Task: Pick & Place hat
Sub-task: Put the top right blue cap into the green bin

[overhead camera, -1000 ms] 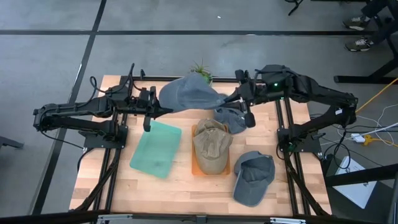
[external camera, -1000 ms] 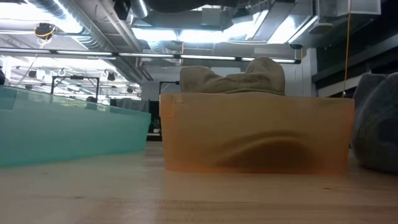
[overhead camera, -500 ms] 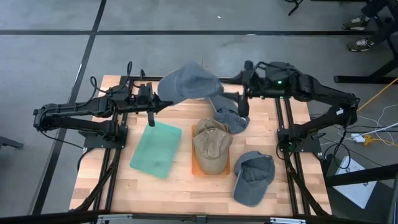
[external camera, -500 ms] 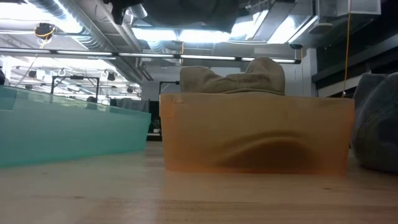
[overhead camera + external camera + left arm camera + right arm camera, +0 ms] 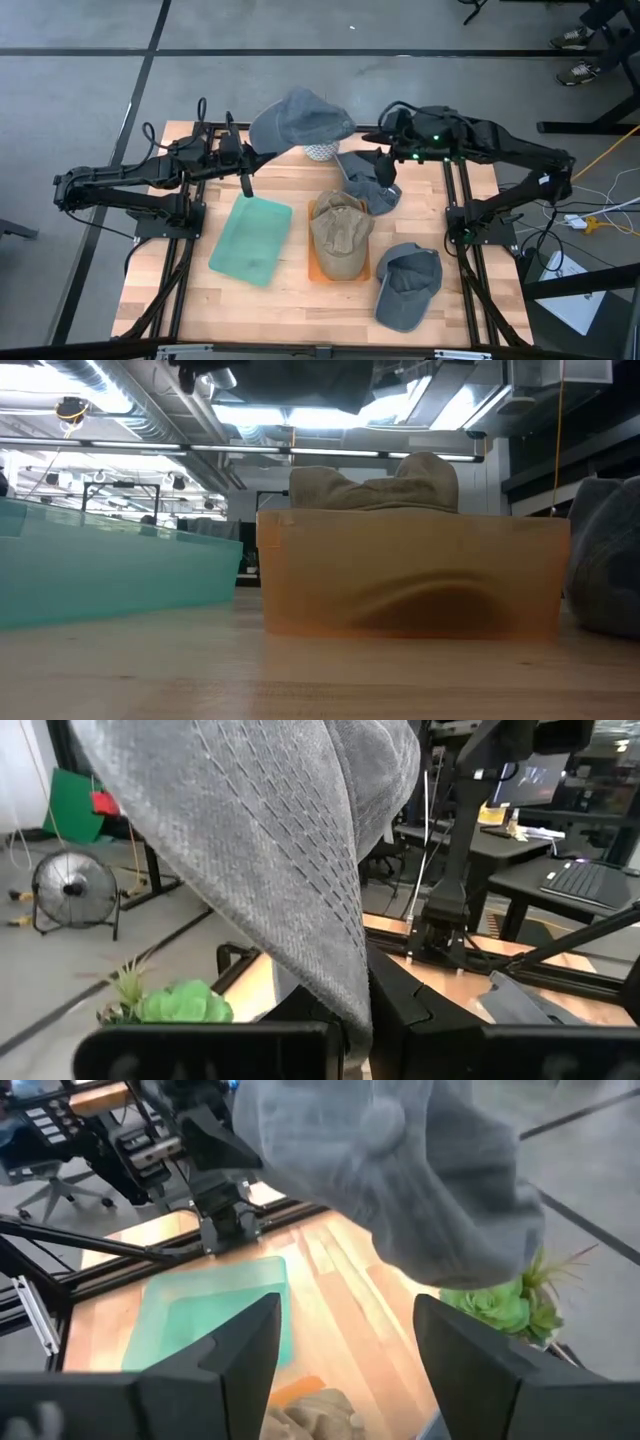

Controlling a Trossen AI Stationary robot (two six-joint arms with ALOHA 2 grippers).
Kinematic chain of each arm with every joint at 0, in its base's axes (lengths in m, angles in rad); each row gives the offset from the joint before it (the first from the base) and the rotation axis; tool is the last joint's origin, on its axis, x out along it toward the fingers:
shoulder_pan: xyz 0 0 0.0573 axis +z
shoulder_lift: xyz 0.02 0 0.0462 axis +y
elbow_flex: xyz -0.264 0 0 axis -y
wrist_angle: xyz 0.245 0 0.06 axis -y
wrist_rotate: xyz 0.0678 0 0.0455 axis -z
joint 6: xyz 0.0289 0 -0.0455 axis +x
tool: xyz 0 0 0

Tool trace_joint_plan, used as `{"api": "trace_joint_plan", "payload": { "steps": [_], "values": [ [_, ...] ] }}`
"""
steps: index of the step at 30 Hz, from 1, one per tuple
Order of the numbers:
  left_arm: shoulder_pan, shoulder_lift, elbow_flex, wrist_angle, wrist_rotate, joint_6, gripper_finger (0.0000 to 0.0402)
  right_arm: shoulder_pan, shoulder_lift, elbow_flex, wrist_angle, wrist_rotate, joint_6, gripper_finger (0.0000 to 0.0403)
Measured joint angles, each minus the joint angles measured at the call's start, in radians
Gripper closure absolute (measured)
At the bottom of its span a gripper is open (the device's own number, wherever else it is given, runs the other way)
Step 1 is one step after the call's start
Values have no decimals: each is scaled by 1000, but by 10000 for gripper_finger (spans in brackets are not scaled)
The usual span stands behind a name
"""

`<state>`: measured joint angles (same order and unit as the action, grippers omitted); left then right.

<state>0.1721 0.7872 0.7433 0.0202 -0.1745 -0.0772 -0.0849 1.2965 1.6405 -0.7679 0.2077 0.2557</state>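
Wooden table (image 5: 290,300) under me carries a teal tray (image 5: 250,240), an orange tray (image 5: 318,272) with a tan cap (image 5: 342,228) in it, plus two grey caps, one beside the orange tray (image 5: 408,285) and one behind it (image 5: 368,186). Task thing, the grey hat (image 5: 298,118), hangs in the air over the table's far edge, pinched at its edge by my left gripper (image 5: 243,160), jaws pressed together on the ribbed fabric (image 5: 270,850). It droops limp, crown bulging, hiding most of a small green plant (image 5: 500,1305), and my right gripper (image 5: 385,165) sits just beside it, not touching, fingers (image 5: 215,1365) spread.
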Motion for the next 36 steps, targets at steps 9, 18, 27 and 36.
{"api": "trace_joint_plan", "payload": {
  "steps": [9,18,27,36],
  "values": [
    [0,0,0,14,19,13,388,0,43,-1,61,1,-41,185],
    [-1,0,0,14,65,10,387,-68,43,-1,135,-28,-31,183],
    [-1,0,0,14,114,-4,387,-90,43,-1,272,-134,-92,180],
    [-1,0,0,12,117,-6,387,-89,43,-1,293,-230,-186,180]
  ]
}}
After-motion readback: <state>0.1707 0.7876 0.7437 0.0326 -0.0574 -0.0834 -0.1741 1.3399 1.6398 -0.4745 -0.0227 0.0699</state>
